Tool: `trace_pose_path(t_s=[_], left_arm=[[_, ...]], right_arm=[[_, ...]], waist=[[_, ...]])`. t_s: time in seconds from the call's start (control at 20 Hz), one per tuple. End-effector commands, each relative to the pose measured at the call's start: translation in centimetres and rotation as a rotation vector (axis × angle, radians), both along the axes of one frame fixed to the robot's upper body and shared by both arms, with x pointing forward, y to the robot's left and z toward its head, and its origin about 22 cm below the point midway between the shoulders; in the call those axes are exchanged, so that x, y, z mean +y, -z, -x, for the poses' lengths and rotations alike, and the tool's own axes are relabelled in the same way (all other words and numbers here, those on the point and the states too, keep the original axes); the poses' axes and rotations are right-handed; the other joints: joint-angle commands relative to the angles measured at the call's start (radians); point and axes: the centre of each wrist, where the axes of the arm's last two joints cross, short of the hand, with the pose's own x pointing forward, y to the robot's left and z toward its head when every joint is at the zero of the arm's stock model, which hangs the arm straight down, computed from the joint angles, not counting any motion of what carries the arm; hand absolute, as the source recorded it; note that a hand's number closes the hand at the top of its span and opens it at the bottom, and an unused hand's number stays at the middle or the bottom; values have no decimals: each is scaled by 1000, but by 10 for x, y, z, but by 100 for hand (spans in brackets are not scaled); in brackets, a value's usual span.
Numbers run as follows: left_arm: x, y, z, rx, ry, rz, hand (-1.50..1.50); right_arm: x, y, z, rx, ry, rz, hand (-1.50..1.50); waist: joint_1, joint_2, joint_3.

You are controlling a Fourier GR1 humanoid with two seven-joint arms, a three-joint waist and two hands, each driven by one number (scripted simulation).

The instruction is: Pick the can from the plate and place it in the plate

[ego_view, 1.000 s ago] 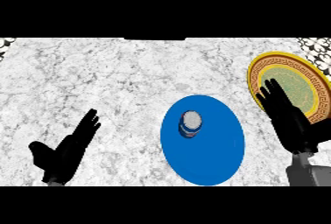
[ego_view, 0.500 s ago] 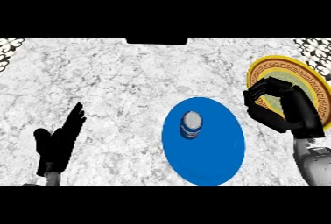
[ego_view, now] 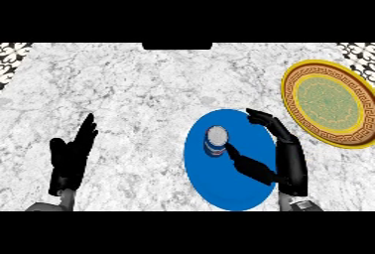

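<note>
While the can (ego_view: 216,141) stands upright on the blue plate (ego_view: 249,196), the right hand (ego_view: 275,158) sits over that plate's right half, just beside the can. Can: small cylinder, pale grey top disc, blue side wall with a lighter band; it stands left of the plate's centre, toward the far part. Blue plate: flat, plain matte blue, oval in this steep view, longer near-to-far than wide.

Right hand: black, fingers spread apart and holding nothing. Its thumb runs from the palm up-left, and the tip lies at the can's near-right side; contact cannot be confirmed. The other fingers arch on the far-right side, tips over the plate's far rim, well clear of the can.

Left hand (ego_view: 70,158): black, at the near left of the counter, fingers straight and up, close together, resting; it holds nothing.

Second plate (ego_view: 331,101): far right, round, with a yellow-gold rim carrying a dark key-pattern band, then a pale green patterned centre. It does not touch the blue plate.

Counter (ego_view: 132,89): white-grey marble, mottled veining, flat. Black-and-white patterned tile shows at the far left corner (ego_view: 13,50) and the far right corner.
</note>
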Motion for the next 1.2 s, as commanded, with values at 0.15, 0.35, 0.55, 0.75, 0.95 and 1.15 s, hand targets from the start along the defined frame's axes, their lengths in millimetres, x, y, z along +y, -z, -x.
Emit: trace_pose_path(t_s=[0.15,0.35,0.55,0.75,0.95,1.15], left_arm=[[-6,-1,-7,1,0,0,0],[-14,-4,-7,18,-8,-9,0],[-15,2,-3,7,-2,-8,0],[-1,-5,-6,-10,2,-19,0],[-13,8,7,19,12,-4,0],[-3,-7,-10,6,-3,-18,0]], right_arm=[[14,10,9,84,-90,336,-150],[-2,-22,-10,148,-6,590,-150],[1,-59,-19,268,-42,705,-150],[34,-70,-15,443,-138,799,-150],[48,-91,-31,560,-221,829,-150],[41,-78,-43,642,-250,834,-150]], waist=[[8,0,-1],[10,-3,-3],[13,0,-1],[19,-1,-2],[20,1,-1],[13,2,0]])
